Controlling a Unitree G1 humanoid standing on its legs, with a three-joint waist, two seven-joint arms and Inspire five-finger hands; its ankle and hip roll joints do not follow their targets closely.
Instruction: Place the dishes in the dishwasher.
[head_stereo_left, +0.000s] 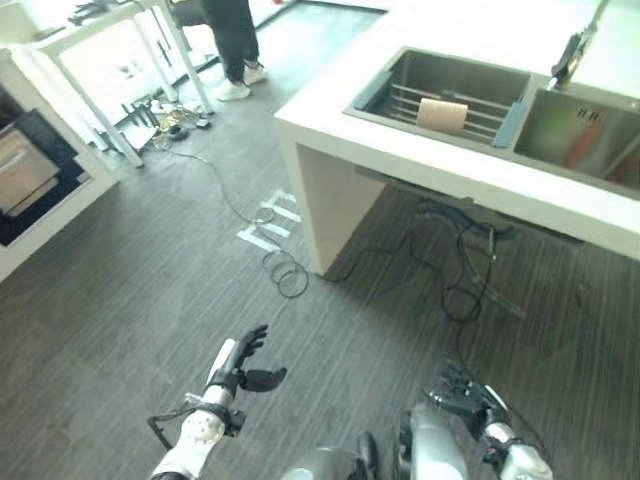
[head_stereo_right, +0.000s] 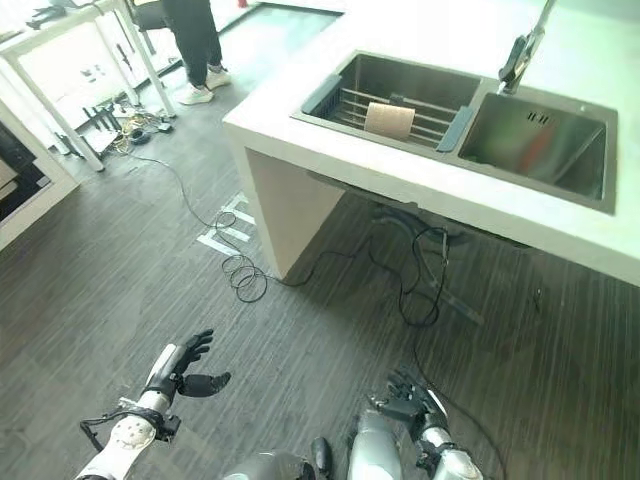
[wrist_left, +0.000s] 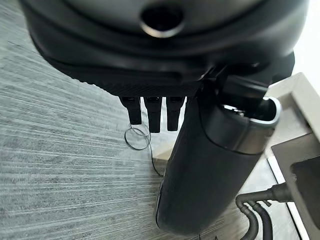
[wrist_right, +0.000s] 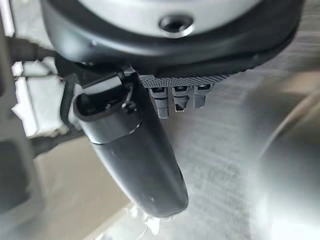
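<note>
While both hands hang low at the near edge of the scene over the dark plank floor (head_stereo_left: 120, 300), the tan object (head_stereo_right: 389, 120) stands far off and well apart from them, propped on the wire rack (head_stereo_right: 420, 110) in the left basin of the double sink (head_stereo_right: 530, 170) set in the white counter (head_stereo_right: 330, 150). The left hand (head_stereo_left: 243, 362) holds nothing, fingers straight and thumb out; the right hand (head_stereo_right: 405, 397) looks loosely relaxed and empty, though its fingers are hard to read. No readable writing shows; a person's legs (head_stereo_left: 233, 45) stand far left beside a white table (head_stereo_left: 110, 40).
</note>
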